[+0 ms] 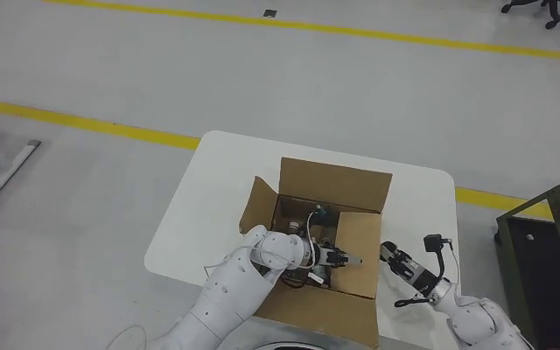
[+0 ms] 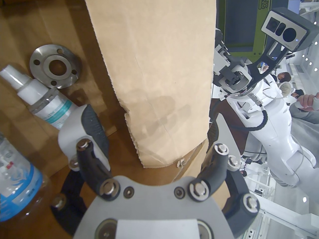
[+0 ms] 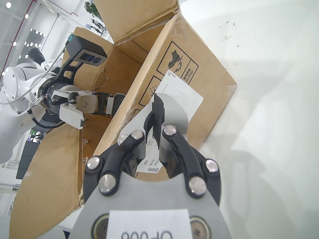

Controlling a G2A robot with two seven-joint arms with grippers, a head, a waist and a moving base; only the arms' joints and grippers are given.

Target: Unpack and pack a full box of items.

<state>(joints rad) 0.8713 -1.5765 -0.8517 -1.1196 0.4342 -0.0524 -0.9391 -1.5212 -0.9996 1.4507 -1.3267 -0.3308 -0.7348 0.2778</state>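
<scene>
Presently: spray bottle point(image 2: 37, 98), likely light, slick; take mid-body; left end effector point(image 2: 149, 125) wide; right end effector point(image 3: 155, 115) closed.

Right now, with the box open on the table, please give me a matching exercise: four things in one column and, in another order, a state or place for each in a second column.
Things:
1. metal ring
2. spray bottle
3. left gripper
4. right gripper

States or places:
a. shut, outside the box
b. grey, with a big hole in the middle
c. open, inside the box
d. white top, lying on its side

Pairs: 1-b, 2-d, 3-c, 4-a.
</scene>
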